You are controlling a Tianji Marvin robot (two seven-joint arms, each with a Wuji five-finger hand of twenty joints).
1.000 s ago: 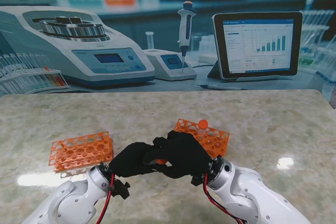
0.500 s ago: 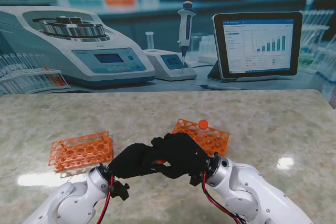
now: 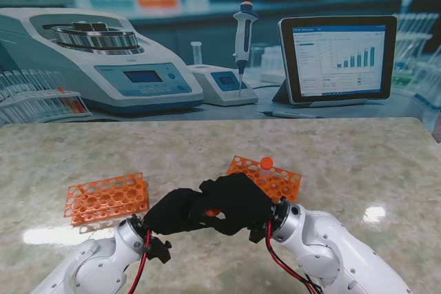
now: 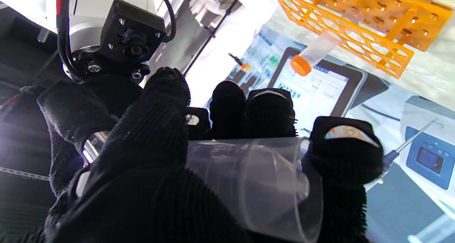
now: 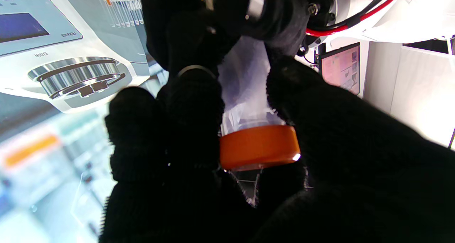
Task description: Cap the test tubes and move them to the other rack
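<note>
Both gloved hands are bunched together near the front edge of the tabletop [image 3: 83, 149], about midway along it, and they're touching each other over one clear test tube [image 4: 249, 179]. The left hand [image 3: 173, 213] has its fingers curled around the tube body; in the left wrist view the thumb presses on one side and the other fingers [image 4: 270, 111] wrap the far side, so the tube is clamped, with its open-looking end toward that camera.

The right hand [image 3: 236, 201] is closed on the orange cap [image 5: 258, 146]. In the right wrist view the thumb and two fingers pinch the cap's rim from opposite sides, and the cap sits on the end of the clear tube, which runs away into the left hand's grip. Can't tell how far the cap is seated. From the stand's view just a sliver of orange shows between the two gloves.

The orange rack on the right [image 3: 270, 175] sits just behind the right hand, farther from me, with one capped tube [image 3: 266, 164] standing in it. The other orange rack [image 3: 107, 199] lies toward the left of the tabletop, just beside the left wrist, and its holes look empty from here.

Beyond the back edge of the tabletop there's a tablet [image 3: 337, 58] and a pipette [image 3: 242, 36].
</note>
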